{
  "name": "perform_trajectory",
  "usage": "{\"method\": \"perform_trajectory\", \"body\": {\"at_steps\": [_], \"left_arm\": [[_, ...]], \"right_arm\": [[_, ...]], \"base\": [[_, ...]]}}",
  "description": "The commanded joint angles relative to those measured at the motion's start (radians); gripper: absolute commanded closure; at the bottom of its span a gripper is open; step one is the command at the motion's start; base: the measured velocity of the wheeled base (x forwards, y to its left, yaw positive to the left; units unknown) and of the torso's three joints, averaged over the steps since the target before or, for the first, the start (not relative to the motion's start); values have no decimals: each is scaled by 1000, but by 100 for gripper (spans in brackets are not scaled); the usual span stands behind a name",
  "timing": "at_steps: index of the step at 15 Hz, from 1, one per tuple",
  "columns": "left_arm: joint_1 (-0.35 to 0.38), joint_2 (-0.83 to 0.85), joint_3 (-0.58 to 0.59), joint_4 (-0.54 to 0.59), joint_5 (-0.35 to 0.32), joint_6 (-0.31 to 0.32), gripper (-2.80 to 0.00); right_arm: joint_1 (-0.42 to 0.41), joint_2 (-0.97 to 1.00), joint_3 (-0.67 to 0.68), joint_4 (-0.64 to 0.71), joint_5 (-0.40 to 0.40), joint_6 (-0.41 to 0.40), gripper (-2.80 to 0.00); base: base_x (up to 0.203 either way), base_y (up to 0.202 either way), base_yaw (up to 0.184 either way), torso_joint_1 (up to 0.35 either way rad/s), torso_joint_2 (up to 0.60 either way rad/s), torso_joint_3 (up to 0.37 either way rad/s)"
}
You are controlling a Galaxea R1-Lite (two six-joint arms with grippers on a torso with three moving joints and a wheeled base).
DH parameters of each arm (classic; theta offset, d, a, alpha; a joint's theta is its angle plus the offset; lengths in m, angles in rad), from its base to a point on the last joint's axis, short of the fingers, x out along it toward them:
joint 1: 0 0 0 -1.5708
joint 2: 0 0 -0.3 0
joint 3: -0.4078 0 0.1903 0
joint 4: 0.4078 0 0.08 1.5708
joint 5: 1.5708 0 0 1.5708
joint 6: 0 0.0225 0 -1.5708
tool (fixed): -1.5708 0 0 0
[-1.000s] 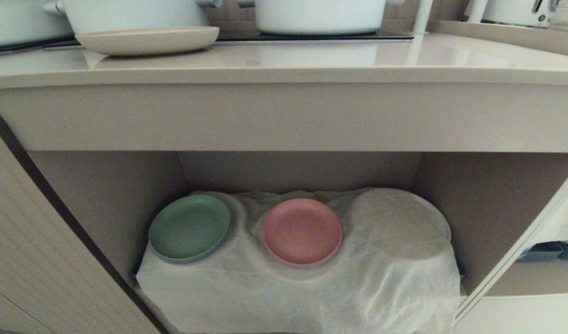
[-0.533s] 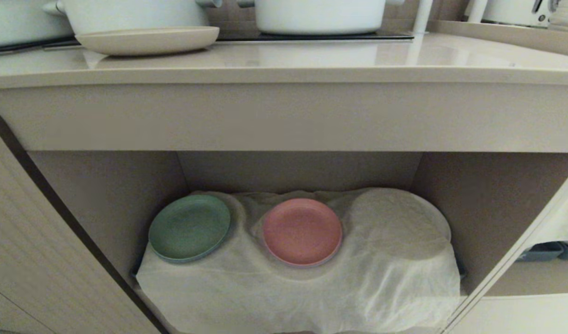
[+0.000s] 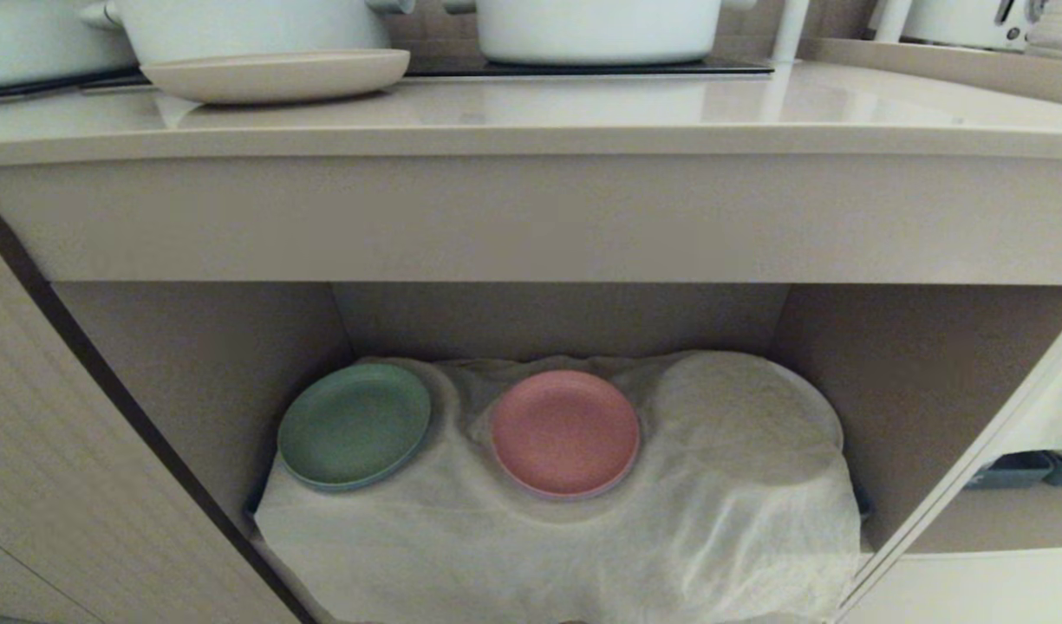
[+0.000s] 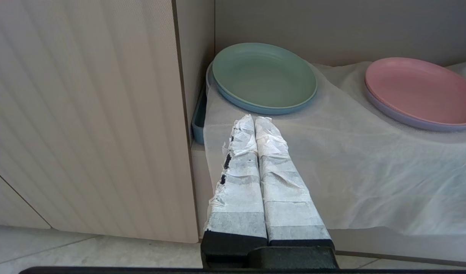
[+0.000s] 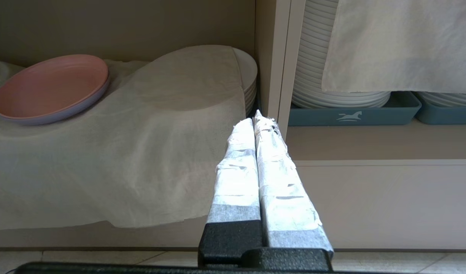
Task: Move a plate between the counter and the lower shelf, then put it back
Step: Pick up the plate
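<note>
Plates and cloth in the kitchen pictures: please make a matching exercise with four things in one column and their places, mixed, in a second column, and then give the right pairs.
Things:
1. cream plate
2. green plate
3. pink plate
4. white cloth

Places:
A. on the cloth, at the left end of the lower shelf
B. on the counter, in front of a white pot
C. draped over the shelf and hanging down its front
D. on the cloth, near the middle of the lower shelf

Right pairs: 1-B, 2-A, 3-D, 4-C
</note>
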Motion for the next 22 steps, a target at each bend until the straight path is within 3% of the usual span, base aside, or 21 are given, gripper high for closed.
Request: {"method": "perform_trajectory", "body": {"at_steps": [1, 8, 12, 22], "left_arm": [[0, 0, 0, -1, 0, 0, 0], [0, 0, 0, -1, 0, -1, 0], [0, 0, 0, -1, 0, -1, 0], [0, 0, 0, -1, 0, -1, 0]], "right_arm": [[0, 1, 0, 0, 0, 4, 0], [0, 1, 0, 1, 1, -6, 0], [0, 1, 0, 1, 1, -6, 0], [0, 1, 0, 0, 1, 1, 0]], "base": [[0, 0, 0, 0, 0, 0], [0, 0, 0, 0, 0, 0], [0, 0, 0, 50, -231, -238], [0, 0, 0, 184, -492, -287]]}}
